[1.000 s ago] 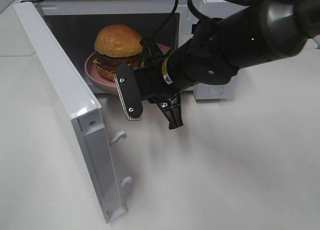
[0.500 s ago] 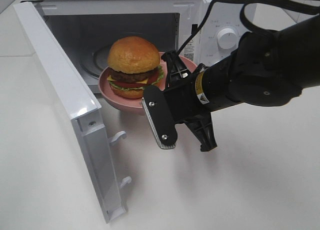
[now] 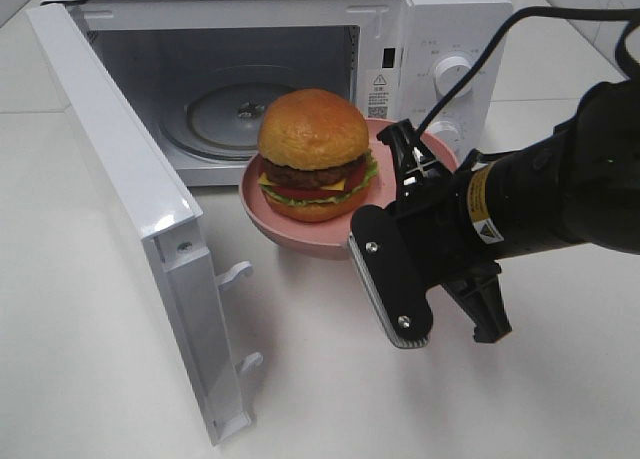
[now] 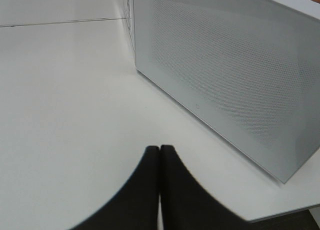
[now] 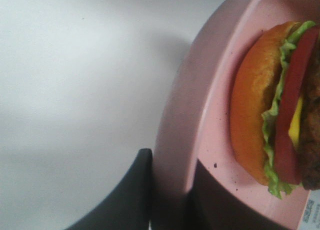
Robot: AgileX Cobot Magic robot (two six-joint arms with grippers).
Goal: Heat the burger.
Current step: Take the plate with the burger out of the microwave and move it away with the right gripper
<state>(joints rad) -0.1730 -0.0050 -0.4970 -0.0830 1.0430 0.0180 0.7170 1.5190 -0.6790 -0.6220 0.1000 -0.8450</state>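
Observation:
The burger (image 3: 313, 154) has a golden-brown bun, dark patty, tomato, cheese and lettuce. It sits on a pink plate (image 3: 268, 214) held in front of the open microwave (image 3: 440, 29), outside the cavity and above the table. My right gripper (image 3: 408, 164) is shut on the plate's right rim. In the right wrist view the gripper (image 5: 170, 202) pinches the plate rim (image 5: 175, 120), with the burger (image 5: 260, 125) beside it. My left gripper (image 4: 160, 151) is shut and empty over the white table, out of sight in the high view.
The microwave door (image 3: 130, 199) stands wide open to the left, its latch hooks facing the table. The glass turntable (image 3: 230, 119) inside is bare. Control knobs (image 3: 455, 76) are on the right front. A white perforated microwave panel (image 4: 230, 79) fills the left wrist view's side.
My right gripper has drawn the plate with the burger out of the microwave cavity, toward the front right. The left side shows no change.

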